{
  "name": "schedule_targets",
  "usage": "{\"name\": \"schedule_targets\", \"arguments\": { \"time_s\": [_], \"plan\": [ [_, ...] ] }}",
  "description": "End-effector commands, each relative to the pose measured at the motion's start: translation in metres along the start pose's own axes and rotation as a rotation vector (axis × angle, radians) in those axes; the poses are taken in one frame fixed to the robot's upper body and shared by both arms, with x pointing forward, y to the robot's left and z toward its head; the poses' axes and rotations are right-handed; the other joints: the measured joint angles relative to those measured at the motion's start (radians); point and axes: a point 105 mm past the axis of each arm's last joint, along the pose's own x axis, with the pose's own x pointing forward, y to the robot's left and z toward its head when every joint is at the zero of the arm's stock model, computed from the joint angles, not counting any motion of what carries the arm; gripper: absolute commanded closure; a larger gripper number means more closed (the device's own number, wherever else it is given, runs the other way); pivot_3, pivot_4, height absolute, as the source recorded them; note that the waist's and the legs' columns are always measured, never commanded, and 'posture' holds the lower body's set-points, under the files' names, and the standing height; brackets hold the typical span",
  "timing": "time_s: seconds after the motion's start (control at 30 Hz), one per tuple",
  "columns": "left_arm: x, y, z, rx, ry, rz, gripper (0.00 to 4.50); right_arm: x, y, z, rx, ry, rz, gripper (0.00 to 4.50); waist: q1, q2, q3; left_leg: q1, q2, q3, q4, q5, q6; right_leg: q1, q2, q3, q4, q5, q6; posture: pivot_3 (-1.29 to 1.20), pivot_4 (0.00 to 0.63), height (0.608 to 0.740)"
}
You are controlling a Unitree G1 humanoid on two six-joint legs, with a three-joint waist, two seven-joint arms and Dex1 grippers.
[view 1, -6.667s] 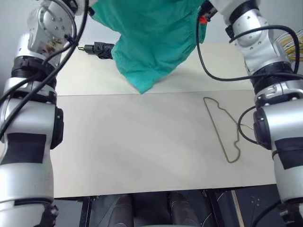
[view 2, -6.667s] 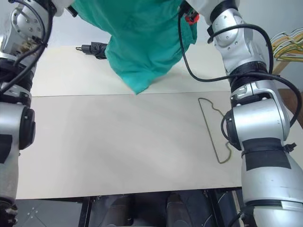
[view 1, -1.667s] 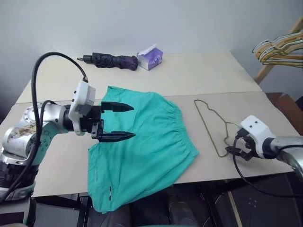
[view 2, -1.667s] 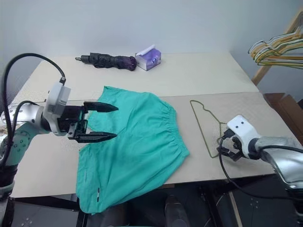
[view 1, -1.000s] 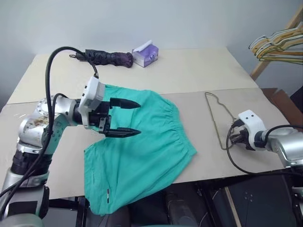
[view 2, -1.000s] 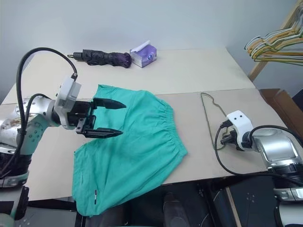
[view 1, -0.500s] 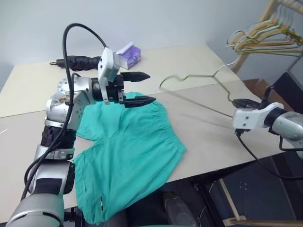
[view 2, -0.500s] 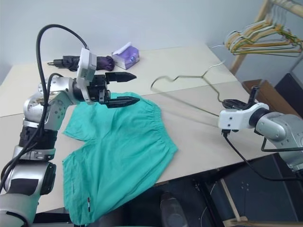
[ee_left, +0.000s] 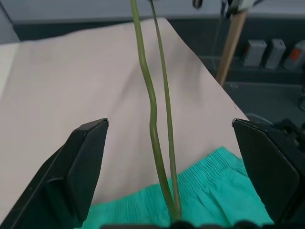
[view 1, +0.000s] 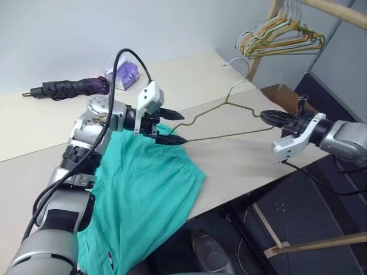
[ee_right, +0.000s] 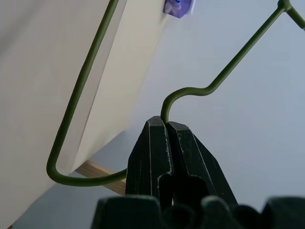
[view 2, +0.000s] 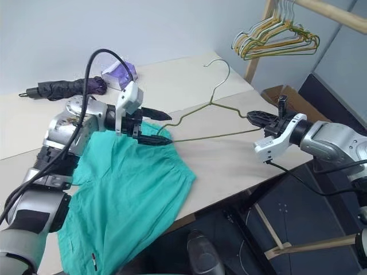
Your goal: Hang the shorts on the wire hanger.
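Clutter is kept to the far side of the table (view 1: 241, 154): a dark folded umbrella (view 1: 66, 89) is laid near the far edge, and a small purple tissue pack (view 1: 127, 73) is seen just beside its end. Off the table's right end, a bunch of yellow, white and green hangers (view 1: 281, 39) is hung from a wooden rail (view 1: 335, 10), well apart from both arms. Nothing is placed between the two grippers except the wire hanger.

The wire hanger (view 1: 229, 106) is held off the table, tilted, with its hook raised toward the far side. It is seen as thin olive-brown wire, triangular, with a kinked shoulder. One corner is pinched in the right gripper (view 2: 256, 118), whose fingers are closed on the wire beside that kink, as is shown plainly in the right wrist view (ee_right: 166, 138). The opposite corner is reached toward the left gripper (view 1: 171, 126), whose fingers are spread wide; in the left wrist view the two wire runs (ee_left: 159, 119) are seen passing between them, and no contact can be made out.

The shorts (view 1: 140, 195) are spread flat on the table's near side, teal-green, with the gathered waistband lying under the left gripper and one leg draped over the near edge.
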Motion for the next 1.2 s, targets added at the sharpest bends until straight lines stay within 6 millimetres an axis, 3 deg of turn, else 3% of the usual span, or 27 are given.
{"name": "schedule_targets", "arguments": {
  "time_s": [0.03, 0.17, 0.2, 0.3, 0.67, 0.8, 0.83, 1.0, 1.1, 1.2],
  "plan": [
    [0.004, -0.003, -0.002, 0.038, 0.039, -0.018, 0.00, 0.001, -0.020, -0.004, -0.044, 0.003, -0.049, 4.46, -0.005, 0.000, -0.005, 0.000, 0.000, 0.000, 0.000, 0.000, 0.000, 0.000, 0.000, 0.000, 0.000, 0.000, 0.000, -0.29, 0.017, 0.740],
    [0.009, -0.004, -0.011, 0.046, 0.085, -0.014, 0.00, 0.003, -0.027, -0.003, -0.056, -0.007, -0.065, 4.46, -0.013, 0.000, -0.007, 0.005, 0.000, 0.000, 0.000, 0.000, 0.000, 0.006, 0.000, 0.000, 0.000, 0.000, 0.000, -0.29, 0.015, 0.740],
    [0.010, -0.003, -0.013, 0.042, 0.094, -0.007, 0.18, 0.004, -0.029, -0.002, -0.057, -0.010, -0.069, 4.49, -0.014, 0.000, -0.007, 0.007, 0.000, 0.000, 0.000, 0.000, 0.000, 0.007, 0.000, 0.000, 0.000, 0.000, 0.000, -0.29, 0.011, 0.740],
    [0.013, -0.001, -0.017, 0.043, 0.115, 0.009, 0.91, 0.004, -0.033, -0.002, -0.060, -0.010, -0.080, 4.50, -0.018, 0.000, -0.009, 0.014, 0.000, -0.001, -0.001, 0.000, 0.000, 0.016, 0.000, 0.000, -0.002, -0.001, 0.001, -0.29, 0.008, 0.740],
    [0.013, 0.005, -0.021, 0.039, 0.118, 0.050, 4.47, 0.007, -0.043, -0.002, -0.083, -0.022, -0.100, 4.50, -0.027, 0.000, -0.013, 0.015, 0.000, -0.001, -0.002, 0.000, 0.000, 0.016, 0.000, 0.000, -0.001, -0.001, 0.001, -0.28, 0.009, 0.740],
    [0.009, 0.004, -0.021, 0.027, 0.112, 0.060, 4.49, 0.008, -0.044, 0.004, -0.075, -0.065, -0.099, 4.50, -0.026, 0.000, -0.013, 0.015, 0.000, -0.001, -0.002, 0.000, 0.000, 0.016, 0.000, 0.000, -0.001, -0.001, 0.001, -0.27, 0.015, 0.740],
    [0.008, 0.004, -0.020, 0.024, 0.109, 0.063, 4.50, 0.008, -0.044, 0.007, -0.062, -0.088, -0.095, 3.97, -0.026, 0.000, -0.013, 0.015, 0.000, -0.001, -0.002, 0.000, 0.000, 0.016, 0.000, 0.000, -0.001, -0.001, 0.001, -0.26, 0.017, 0.740],
    [-0.001, 0.004, -0.023, 0.021, 0.115, 0.090, 4.50, 0.008, -0.046, 0.021, -0.009, -0.183, -0.105, 2.39, -0.025, 0.000, -0.013, 0.015, 0.000, -0.001, -0.002, 0.000, 0.000, 0.016, 0.000, 0.000, -0.001, -0.001, 0.001, -0.24, 0.025, 0.740],
    [-0.008, 0.011, -0.029, 0.032, 0.146, 0.157, 4.50, 0.004, -0.043, 0.032, 0.125, -0.251, -0.065, 1.38, -0.024, 0.000, -0.013, 0.016, 0.000, -0.002, -0.002, 0.000, 0.000, 0.017, 0.000, 0.000, -0.001, -0.001, 0.001, -0.23, 0.031, 0.740],
    [-0.012, 0.011, -0.033, 0.148, 0.182, 0.180, 4.50, 0.001, -0.044, 0.036, 0.423, -0.254, -0.006, 0.31, -0.021, 0.000, -0.013, 0.017, 0.000, -0.002, -0.002, 0.000, 0.000, 0.018, 0.000, 0.000, -0.001, -0.001, 0.001, -0.21, 0.038, 0.740]
  ]
}}
